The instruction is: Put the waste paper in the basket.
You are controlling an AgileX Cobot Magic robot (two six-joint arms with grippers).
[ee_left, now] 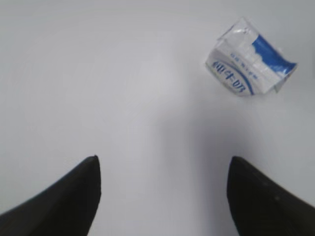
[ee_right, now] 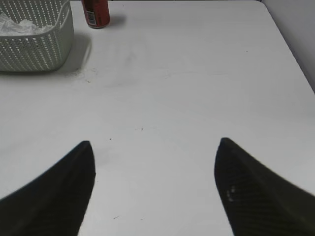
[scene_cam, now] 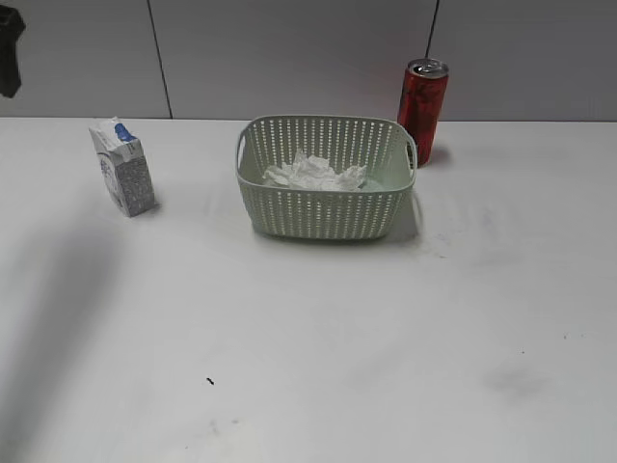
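The pale green perforated basket [scene_cam: 328,214] stands at the back middle of the white table. Crumpled white waste paper [scene_cam: 313,175] lies inside it as one heap; I cannot tell separate wads apart. The right wrist view shows the basket [ee_right: 39,51] at its top left with the paper [ee_right: 15,24] inside. My left gripper [ee_left: 163,158] is open and empty above bare table. My right gripper [ee_right: 155,141] is open and empty above bare table, well to the right of the basket. Only a dark piece of the left arm [scene_cam: 10,48] shows in the exterior view.
A white-blue-grey milk carton [scene_cam: 122,167] stands left of the basket and shows at the upper right of the left wrist view [ee_left: 251,64]. A tall red drink can [scene_cam: 423,109] stands behind the basket's right corner, also in the right wrist view [ee_right: 96,12]. The table's right edge [ee_right: 295,54] is near.
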